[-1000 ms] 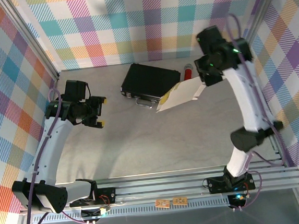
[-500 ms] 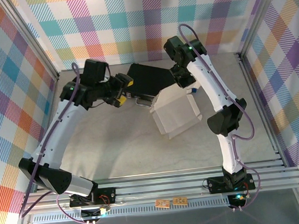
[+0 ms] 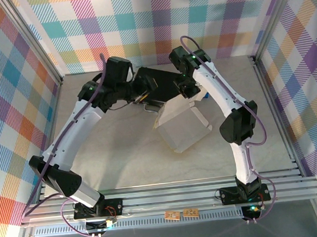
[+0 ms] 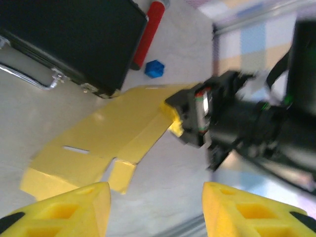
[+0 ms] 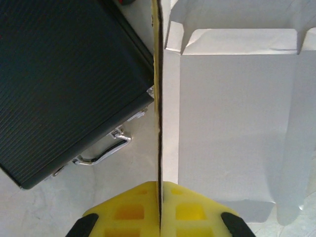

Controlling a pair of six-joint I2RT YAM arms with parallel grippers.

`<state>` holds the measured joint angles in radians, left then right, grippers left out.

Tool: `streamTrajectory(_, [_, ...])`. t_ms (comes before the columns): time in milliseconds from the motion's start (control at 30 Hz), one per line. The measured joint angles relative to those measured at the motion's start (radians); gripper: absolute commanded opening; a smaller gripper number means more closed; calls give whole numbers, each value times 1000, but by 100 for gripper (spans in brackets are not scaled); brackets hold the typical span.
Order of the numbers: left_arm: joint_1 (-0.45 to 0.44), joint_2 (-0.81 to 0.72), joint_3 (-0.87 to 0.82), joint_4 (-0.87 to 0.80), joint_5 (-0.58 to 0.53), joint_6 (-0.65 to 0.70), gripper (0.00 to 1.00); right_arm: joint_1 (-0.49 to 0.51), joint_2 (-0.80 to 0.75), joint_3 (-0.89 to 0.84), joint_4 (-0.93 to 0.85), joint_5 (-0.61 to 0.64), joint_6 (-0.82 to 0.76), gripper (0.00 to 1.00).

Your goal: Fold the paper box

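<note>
The paper box hangs over the table's middle with its whitish reverse face toward the top camera. Its bright yellow face with a slot and flaps shows in the left wrist view. My right gripper is shut on one side edge of the sheet; it also appears at the sheet's far corner and behind the sheet from above. My left gripper stands open a short way from the yellow face, nothing between its fingers, over the case's front edge.
A black hard case with a metal handle lies just behind and left of the sheet. A red marker and a small blue object lie beside it. Bare table stretches to the near left.
My right arm swung left with the box, which turned from a raised flat hold to hanging white face up. My left arm swung right toward it, and its jaws narrowed.
</note>
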<state>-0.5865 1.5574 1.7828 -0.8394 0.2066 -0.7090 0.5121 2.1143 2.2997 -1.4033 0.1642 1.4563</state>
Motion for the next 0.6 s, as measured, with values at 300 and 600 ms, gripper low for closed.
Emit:
streamTrajectory(300, [-154,-38,-198,50,-239,519,66,11,0,-19,19,-69,0,0])
streamTrajectory(600, [-220,49,-196,137,-406,761,59,19,0,-19,18,-92,-3,0])
